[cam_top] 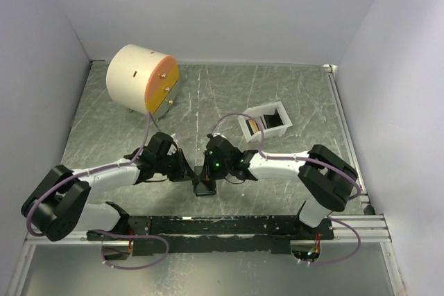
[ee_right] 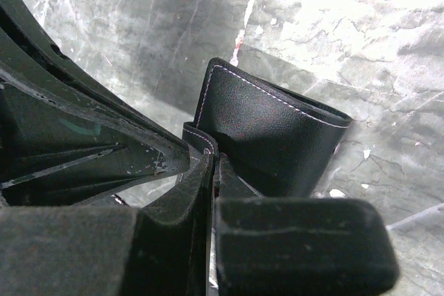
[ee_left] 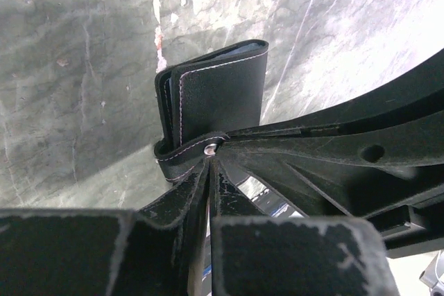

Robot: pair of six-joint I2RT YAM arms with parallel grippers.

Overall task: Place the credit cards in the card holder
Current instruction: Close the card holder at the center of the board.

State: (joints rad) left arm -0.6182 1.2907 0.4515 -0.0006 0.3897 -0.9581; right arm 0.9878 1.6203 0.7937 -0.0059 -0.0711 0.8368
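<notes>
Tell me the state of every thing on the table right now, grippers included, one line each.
card holder: folded, pinched by both grippers.
left gripper: shut on the card holder's strap.
right gripper: shut on the card holder's edge.
credit cards: in the white tray, not in the holder.
white tray: upright, open-topped.
cream cylinder: standing upright.

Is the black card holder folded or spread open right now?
Folded. In the left wrist view the card holder has its leaves doubled against each other. Whether its snap is fastened, cannot tell.
</notes>
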